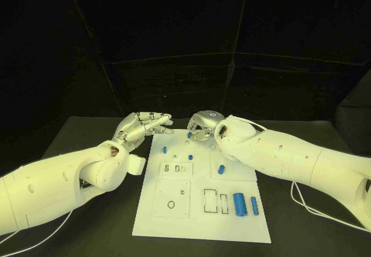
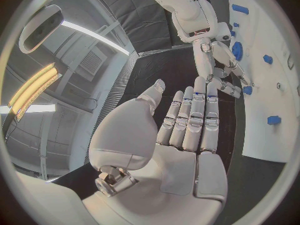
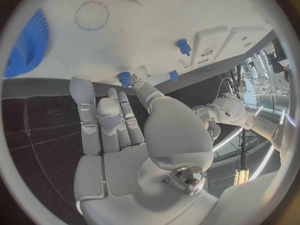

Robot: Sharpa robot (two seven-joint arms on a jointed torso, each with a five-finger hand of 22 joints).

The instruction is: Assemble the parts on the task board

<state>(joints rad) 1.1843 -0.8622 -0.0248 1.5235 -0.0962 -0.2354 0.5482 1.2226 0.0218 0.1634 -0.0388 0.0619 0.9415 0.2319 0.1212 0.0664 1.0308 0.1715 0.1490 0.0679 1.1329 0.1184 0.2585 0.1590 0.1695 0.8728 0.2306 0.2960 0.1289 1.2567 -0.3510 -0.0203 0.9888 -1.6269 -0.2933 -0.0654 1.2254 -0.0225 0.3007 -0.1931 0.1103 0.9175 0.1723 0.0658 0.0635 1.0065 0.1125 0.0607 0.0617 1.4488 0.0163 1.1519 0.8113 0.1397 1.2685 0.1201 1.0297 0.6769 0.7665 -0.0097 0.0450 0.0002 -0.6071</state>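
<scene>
The white task board (image 1: 174, 214) lies in the middle of the table. Small blue pegs (image 1: 164, 150) (image 1: 190, 157) (image 1: 221, 169) stand on its far half, and two blue cylinders (image 1: 239, 202) lie near its right edge. My right hand (image 1: 202, 126) hangs over the far edge. Its thumb and a fingertip (image 3: 139, 86) are parted beside a small blue peg (image 3: 125, 78) on the board, also visible as peg (image 2: 248, 90). A blue gear (image 3: 28, 45) lies flat beside it. My left hand (image 1: 143, 126) hovers off the far left corner, fingers (image 2: 194, 120) straight and apart, holding nothing.
Raised white blocks with slots (image 1: 176, 168) and rectangular outlines (image 1: 210, 199) sit on the board's near half. Black table (image 1: 93, 235) surrounds the board. Both white forearms flank it, and a cable (image 1: 309, 206) trails on the right.
</scene>
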